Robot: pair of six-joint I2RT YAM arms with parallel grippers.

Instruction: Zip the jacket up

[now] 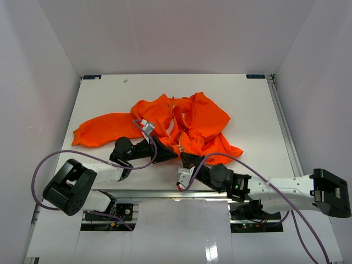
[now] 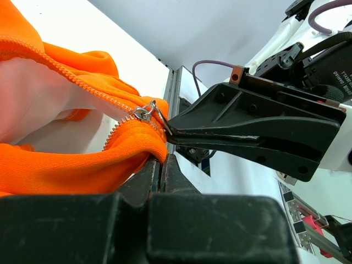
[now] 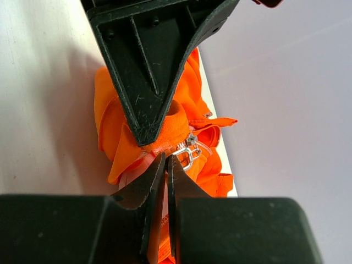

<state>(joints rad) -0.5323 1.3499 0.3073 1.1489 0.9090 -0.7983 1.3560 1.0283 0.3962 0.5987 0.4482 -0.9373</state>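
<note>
Left gripper (image 2: 161, 160) clamped shut on jacket (image 2: 60, 159) hem just below zipper slider (image 2: 143, 112); right gripper (image 2: 168, 132) closed on only the pull tab (image 2: 159, 116) tip. Risk: tab slips free, or bunched teeth (image 2: 66, 74) ahead jam slider.

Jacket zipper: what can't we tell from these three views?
Top external: zipper slider barely visible just above where left gripper and right gripper meet on the jacket.
Left wrist: pull tab reaches right fingers; actual clamp too small to confirm. Zipper teeth run off the left edge.
Right wrist: left gripper covers most of the jacket front above the slider.
</note>
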